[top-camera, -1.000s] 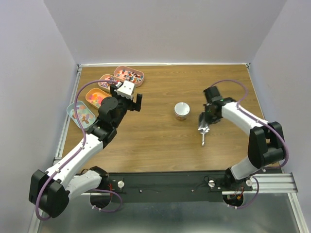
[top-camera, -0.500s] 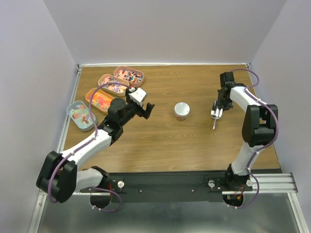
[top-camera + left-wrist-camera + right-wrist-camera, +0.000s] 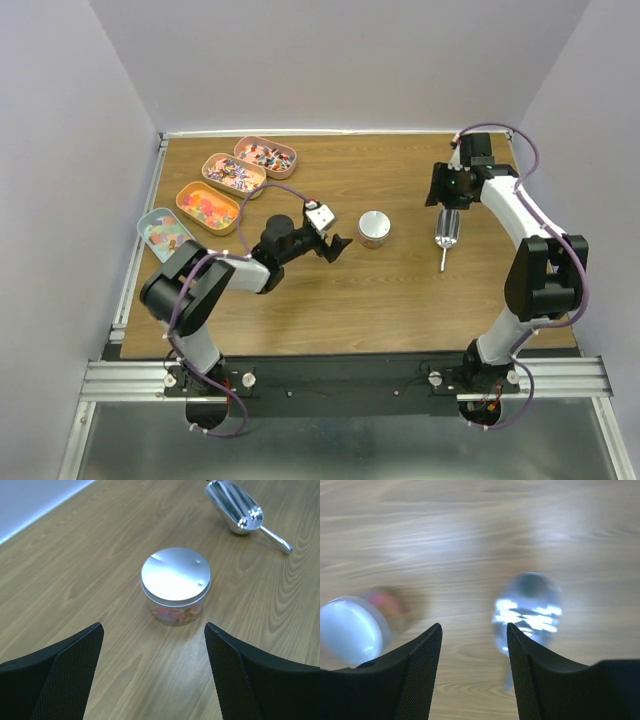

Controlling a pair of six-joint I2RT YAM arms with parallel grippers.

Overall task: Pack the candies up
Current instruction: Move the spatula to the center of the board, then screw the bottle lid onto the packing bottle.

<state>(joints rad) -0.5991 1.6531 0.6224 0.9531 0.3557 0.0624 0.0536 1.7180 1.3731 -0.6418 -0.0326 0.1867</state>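
Along the far-left edge of the desk [image 3: 400, 290], from above only: four oval tins [image 3: 208, 206] in a slanted row, candies [image 3: 165, 234] heaped inside as tiny mixed specks of orange, red, pink and pastel. Up close from the left wrist: more candies [image 3: 175, 613] behind the clear wall of a short round jar [image 3: 155, 607], capped by a smooth silver lid [image 3: 175, 574], plus a shiny metal scoop [image 3: 240, 511] lying beyond it, handle toward the right. Blurred from the right wrist, yet the same jar [image 3: 351, 630] at left and scoop [image 3: 527, 611] just past the fingertips. Spread wide and empty, the left end effector [image 3: 153, 630], with the jar ahead of the black mesh-textured fingers [image 3: 65, 675], untouched. Parted and empty, the right end effector [image 3: 474, 630], hanging over the scoop, apart from it. Since half a second ago: scoop let go and flat on the wood-grain desk, right arm pulled toward the far edge, left arm swung nearer the jar, three of the four tins uncovered.
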